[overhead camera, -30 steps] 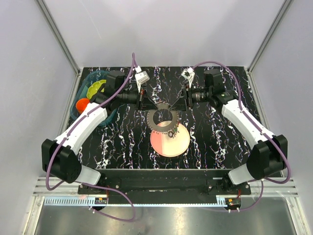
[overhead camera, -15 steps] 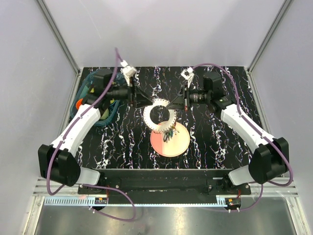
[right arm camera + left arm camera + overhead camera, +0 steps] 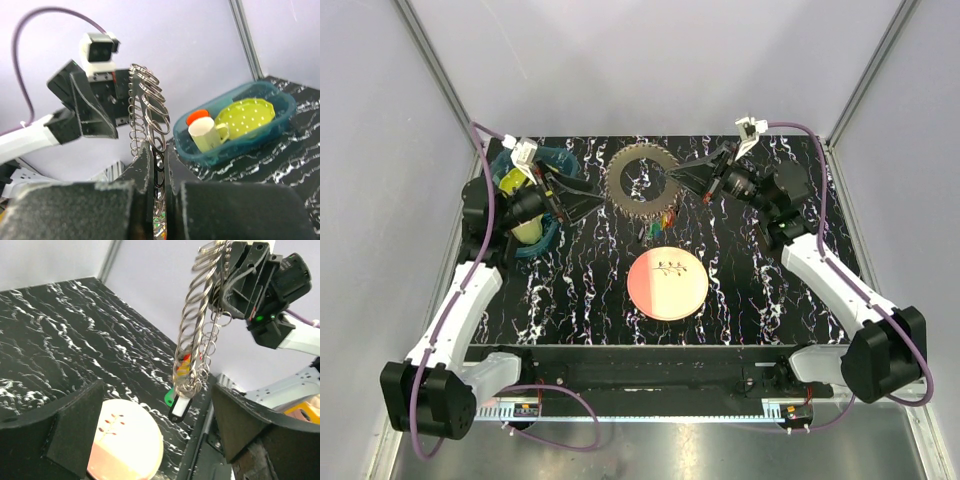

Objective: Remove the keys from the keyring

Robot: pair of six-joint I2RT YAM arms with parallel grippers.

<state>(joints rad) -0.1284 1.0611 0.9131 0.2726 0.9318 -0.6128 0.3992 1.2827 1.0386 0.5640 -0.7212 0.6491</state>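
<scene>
Bright, even, diffuse light from above, faint soft shadows on desk (image 3: 770, 290); top view sharp, wrist views blurred in near foreground, small glints on keyring (image 3: 192, 335).

Keyring (image 3: 616, 184) behind plate (image 3: 667, 296); keys (image 3: 660, 222) between them.

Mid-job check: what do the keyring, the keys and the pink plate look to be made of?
The keyring: bare metal wire, probably steel, shiny silver; its small loops glint. The keys: heads look like coloured plastic, green and red showing; blades too small to judge. The pink plate: smooth, low-gloss, likely plastic, though ceramic is possible.
</scene>
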